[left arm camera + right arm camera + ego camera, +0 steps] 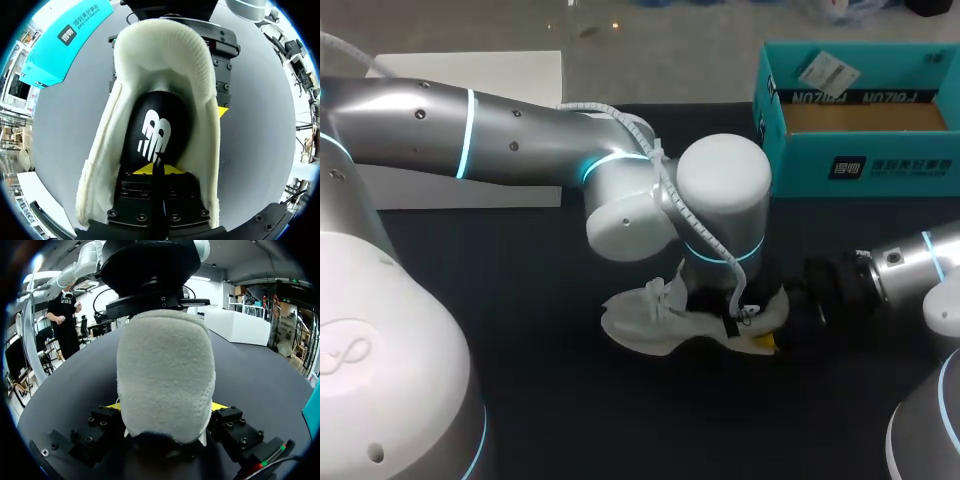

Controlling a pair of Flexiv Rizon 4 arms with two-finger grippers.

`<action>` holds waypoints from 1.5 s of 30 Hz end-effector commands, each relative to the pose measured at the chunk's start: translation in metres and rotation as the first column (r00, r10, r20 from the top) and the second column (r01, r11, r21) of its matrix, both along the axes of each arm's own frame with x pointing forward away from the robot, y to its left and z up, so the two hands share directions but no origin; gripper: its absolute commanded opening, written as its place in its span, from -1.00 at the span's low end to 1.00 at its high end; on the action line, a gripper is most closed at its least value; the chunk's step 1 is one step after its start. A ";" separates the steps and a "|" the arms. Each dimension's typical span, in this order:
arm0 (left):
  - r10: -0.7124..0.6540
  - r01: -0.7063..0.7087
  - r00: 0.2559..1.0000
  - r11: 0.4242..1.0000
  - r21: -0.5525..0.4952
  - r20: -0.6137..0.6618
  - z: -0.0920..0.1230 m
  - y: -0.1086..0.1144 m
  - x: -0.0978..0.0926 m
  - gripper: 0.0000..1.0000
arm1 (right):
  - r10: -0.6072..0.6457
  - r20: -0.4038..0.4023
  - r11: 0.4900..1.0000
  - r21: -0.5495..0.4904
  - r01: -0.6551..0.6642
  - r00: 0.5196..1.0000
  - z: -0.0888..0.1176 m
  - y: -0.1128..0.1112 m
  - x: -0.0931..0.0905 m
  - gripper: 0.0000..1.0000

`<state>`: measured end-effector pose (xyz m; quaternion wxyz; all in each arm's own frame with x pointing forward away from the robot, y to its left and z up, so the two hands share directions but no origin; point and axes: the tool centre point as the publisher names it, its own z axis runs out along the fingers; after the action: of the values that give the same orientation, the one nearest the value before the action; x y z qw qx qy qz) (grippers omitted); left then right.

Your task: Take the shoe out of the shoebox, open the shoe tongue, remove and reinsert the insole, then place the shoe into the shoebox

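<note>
Note a white logo printed on the black insole inside the shoe; leave unread. Note on the teal shoebox a dark square label on the near outer wall, a line of print along the far inner wall, apparently upside down, and a small printed card leaning against that far wall; all too small to make out. Find the shoebox open at the far right of the dark worktop, well apart from the shoe. Find the shoe out of the box, sole down at mid-worktop, toe toward the left, heel toward the right. See the left gripper reaching down through the shoe's opening, yellow tips closed together with only a thin dark line between, resting on the insole at the edge of the logo; cannot confirm a pinch on the insole. See the right gripper at the heel, fingers spread wide and pressed against both sides of it, clamping the shoe from behind.
</note>
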<state>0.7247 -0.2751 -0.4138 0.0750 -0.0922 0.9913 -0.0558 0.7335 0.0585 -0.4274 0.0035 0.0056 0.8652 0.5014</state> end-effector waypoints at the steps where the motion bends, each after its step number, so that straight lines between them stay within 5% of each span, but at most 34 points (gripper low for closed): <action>1: 0.031 -0.032 0.998 0.999 0.023 0.060 -0.046 -0.006 0.005 -1.00 | -0.001 0.000 1.000 -0.005 0.001 1.000 -0.002 0.003 0.000 -1.00; 10: 0.129 -0.126 0.986 0.991 -0.036 0.108 -0.008 0.016 0.006 -1.00 | -0.001 0.000 1.000 -0.005 0.001 1.000 -0.002 0.003 0.000 -1.00; 26: 0.177 -0.183 0.983 0.960 -0.213 -0.048 0.046 0.041 0.002 -1.00 | -0.001 0.000 1.000 -0.005 0.001 1.000 -0.002 0.003 0.000 -1.00; 36: 0.125 -0.160 0.985 0.924 -0.346 -0.121 0.062 0.043 -0.006 -1.00 | -0.001 0.000 1.000 -0.005 0.001 1.000 -0.002 0.003 0.000 -1.00; 45: 0.011 -0.093 0.988 0.843 -0.530 -0.154 0.089 0.019 -0.002 -1.00 | -0.001 0.000 1.000 -0.005 0.001 1.000 -0.002 0.003 0.000 -1.00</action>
<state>0.7223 -0.2568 -0.3269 -0.0042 -0.1571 0.9488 -0.2740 0.7340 0.0598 -0.4265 0.0034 0.0054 0.8651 0.5015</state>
